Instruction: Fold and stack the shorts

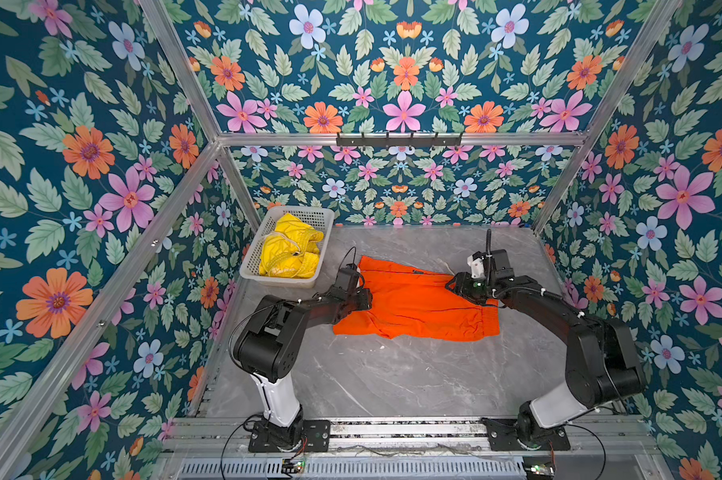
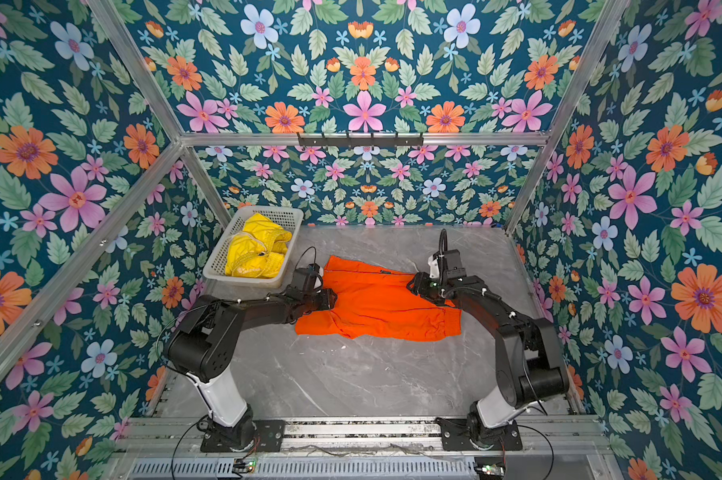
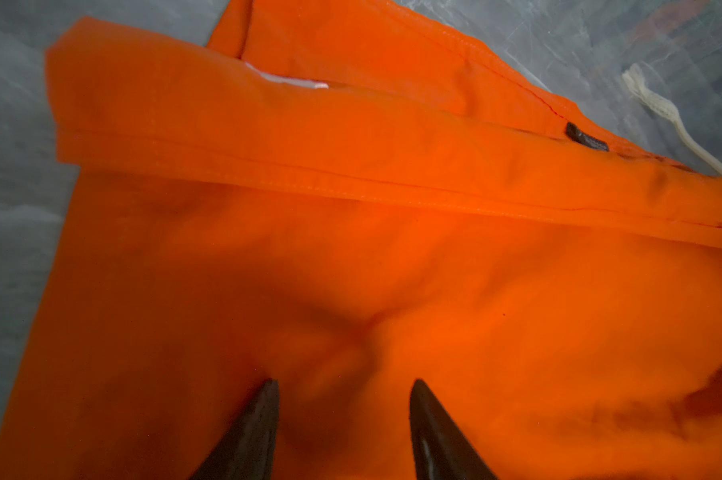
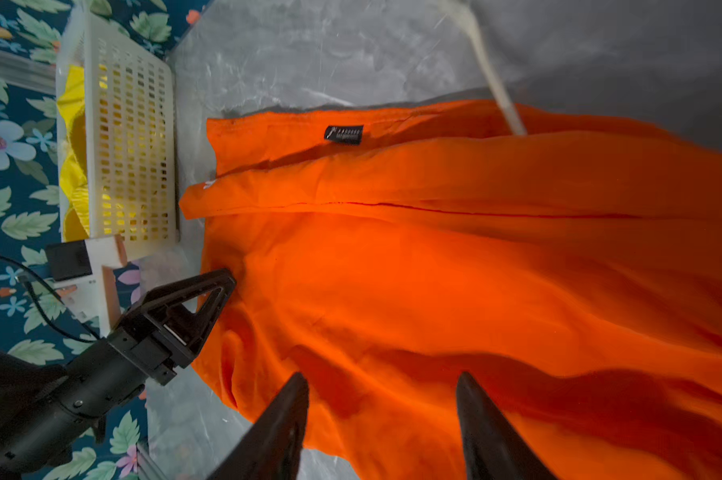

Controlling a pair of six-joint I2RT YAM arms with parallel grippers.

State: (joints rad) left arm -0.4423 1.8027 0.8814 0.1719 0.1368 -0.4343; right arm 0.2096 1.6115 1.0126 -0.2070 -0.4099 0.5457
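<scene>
The orange shorts point(image 1: 417, 303) lie flat on the surface point(image 1: 392, 374), long axis running gripper to gripper: waistband under the right gripper point(image 4: 382, 378), leg hems under the left gripper point(image 3: 344, 384). Both grippers are half-wide and hold nothing. The next fold looks due, so each must pinch an edge. The yellow shorts point(image 1: 288, 249) sit in the basket point(image 1: 305, 212) beyond the left gripper.

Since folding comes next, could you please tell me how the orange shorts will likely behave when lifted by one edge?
The orange shorts will probably be floppy: the thin fabric lies flat with soft wrinkles, so unsupported parts should droop. They look light and may slide on the smooth table. The loose drawstring would likely trail.
</scene>
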